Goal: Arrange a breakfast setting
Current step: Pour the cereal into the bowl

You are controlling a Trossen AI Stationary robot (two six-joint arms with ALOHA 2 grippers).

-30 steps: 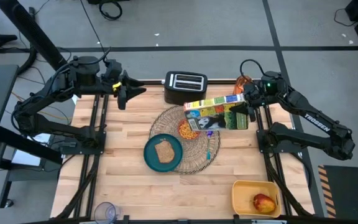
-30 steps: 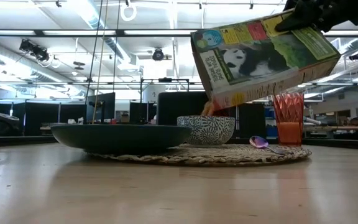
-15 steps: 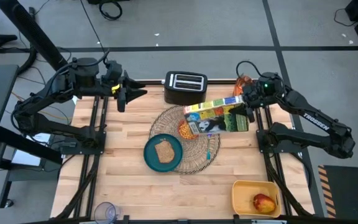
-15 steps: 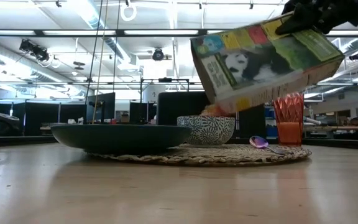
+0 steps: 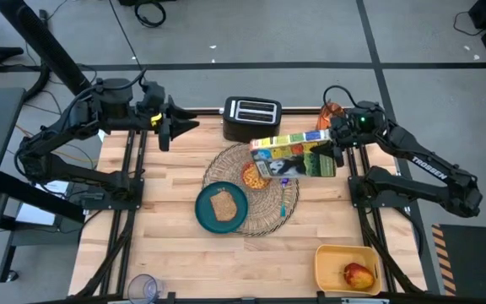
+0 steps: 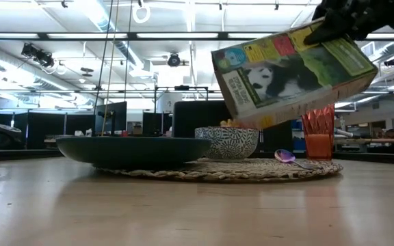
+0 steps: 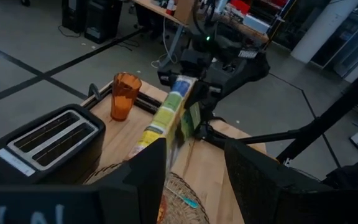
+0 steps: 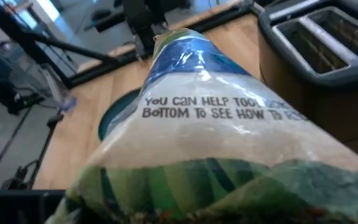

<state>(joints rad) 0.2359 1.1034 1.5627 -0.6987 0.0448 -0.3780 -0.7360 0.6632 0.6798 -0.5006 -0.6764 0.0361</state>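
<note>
The light wooden table (image 5: 175, 245) carries a large round woven wicker placemat (image 5: 270, 218) at its middle. The right arm reaches in from the table's right edge, and its right gripper (image 5: 337, 150) is clamped on the far end of a colourful panda-printed cereal box (image 5: 294, 156), holding it tilted in the air with its lower, open end over the small patterned bowl (image 6: 227, 142). The bowl stands on the placemat and is filled with orange-yellow cereal (image 5: 252, 176). The left arm waits at the table's far left corner, its left gripper (image 5: 175, 128) in the air with the fingers spread apart.

A black two-slot toaster (image 5: 251, 117) stands at the far edge, just beyond the placemat. A dark teal plate (image 5: 205, 209) rests on the near left part of the placemat, with a brown toast slice (image 5: 223, 204) lying on it. A yellow tub (image 5: 337, 257) sits at the near right corner with a red-yellow apple (image 5: 358, 274) inside. A translucent orange cup (image 7: 124, 96) stands upright at the far right, beside the toaster. A blue-handled spoon (image 5: 284, 199) lies on the right side of the placemat, near the bowl.
</note>
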